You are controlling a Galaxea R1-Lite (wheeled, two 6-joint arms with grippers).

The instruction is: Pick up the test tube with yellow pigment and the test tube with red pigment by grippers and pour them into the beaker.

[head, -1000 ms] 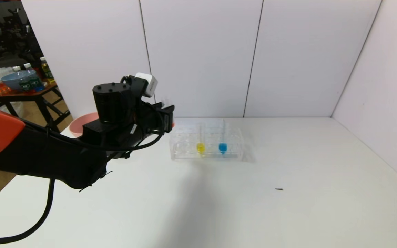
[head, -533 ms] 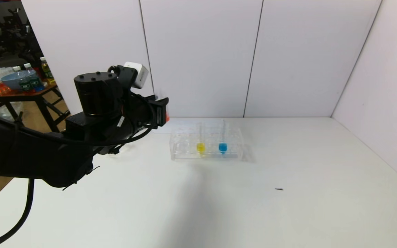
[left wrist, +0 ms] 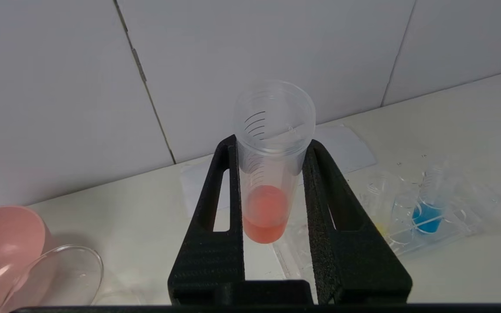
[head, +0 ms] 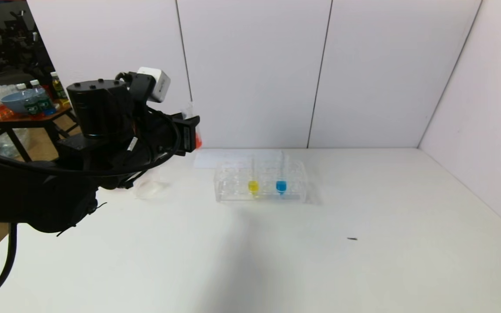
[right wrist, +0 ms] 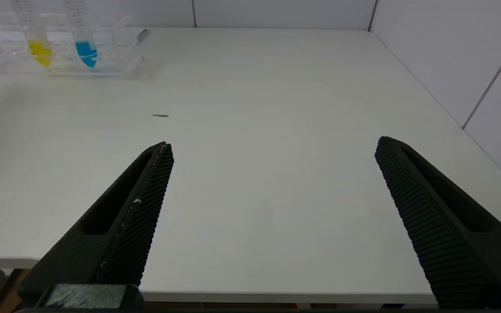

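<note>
One red tube (left wrist: 264,213) in left end effector (left wrist: 272,152), two tubes racked

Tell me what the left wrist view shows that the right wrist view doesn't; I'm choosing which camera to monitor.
Only the left wrist view shows the left gripper shut on the red tube, plus the beaker and pink bowl. Only the right wrist view shows the right gripper, open and empty above the table's near edge. Both show the rack holding the yellow tube and blue tube.
</note>
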